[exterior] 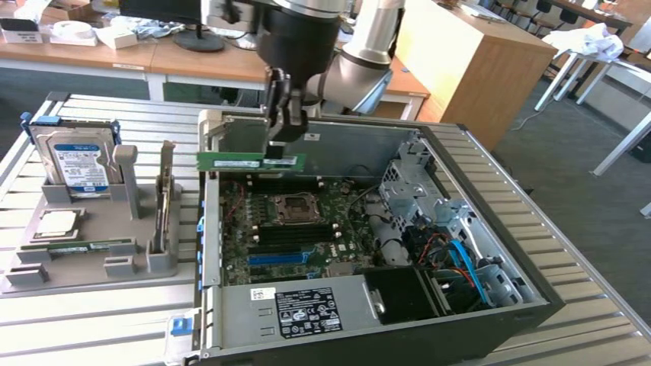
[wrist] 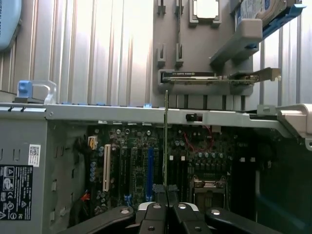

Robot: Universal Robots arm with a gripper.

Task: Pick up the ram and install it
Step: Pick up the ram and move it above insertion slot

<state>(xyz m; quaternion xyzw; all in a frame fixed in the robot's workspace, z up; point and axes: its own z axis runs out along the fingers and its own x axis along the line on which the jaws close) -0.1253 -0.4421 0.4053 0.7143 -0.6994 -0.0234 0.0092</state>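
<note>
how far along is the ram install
Done: the ram is picked up, clamped in the fingers of the gripper. In hand: it hangs level above the open computer case, over the motherboard. Left: the install itself; the ram is clear of the board, not seated in any slot.

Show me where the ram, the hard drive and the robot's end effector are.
ram (exterior: 229, 161): exterior view, on the green board's free end.
hard drive (exterior: 79, 162): exterior view, on its blue and white label.
end effector (exterior: 286, 151): exterior view, between the fingertips, shut on the ram.
</note>
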